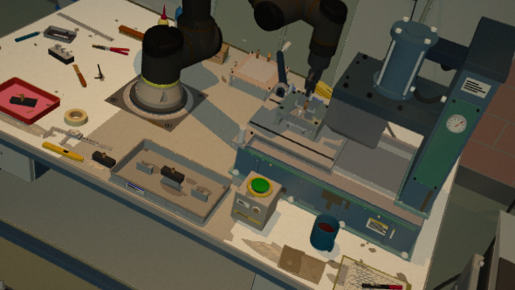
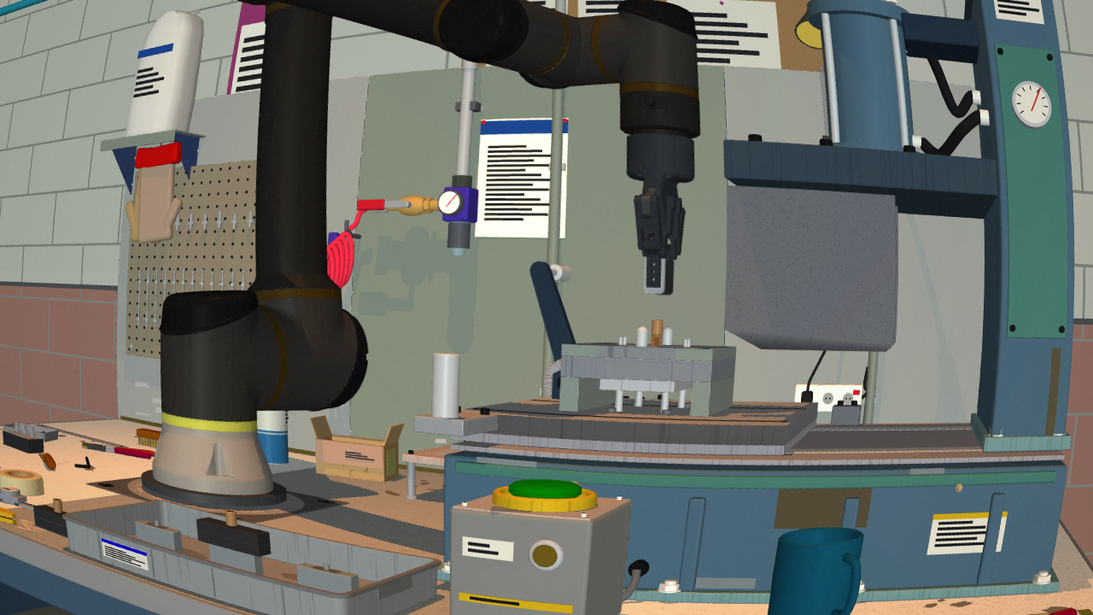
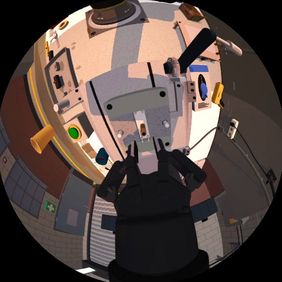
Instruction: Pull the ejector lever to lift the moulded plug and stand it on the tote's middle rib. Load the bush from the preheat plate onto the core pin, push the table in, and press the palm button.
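Observation:
The brass bush sits upright on the core pin in the middle of the grey mould block, which rides on the sliding table drawn out from under the press. The dark moulded plug stands on the middle rib of the grey tote at the bench's front. The blue ejector lever rises behind the mould. The green palm button tops a grey box in front of the press. The preheat plate lies behind the lever. My gripper hangs straight above the bush, open and holding nothing.
The blue press with its grey platen overhangs the table's right end. A blue mug stands by the press base. A red tray, a tape roll and hand tools lie on the bench's left.

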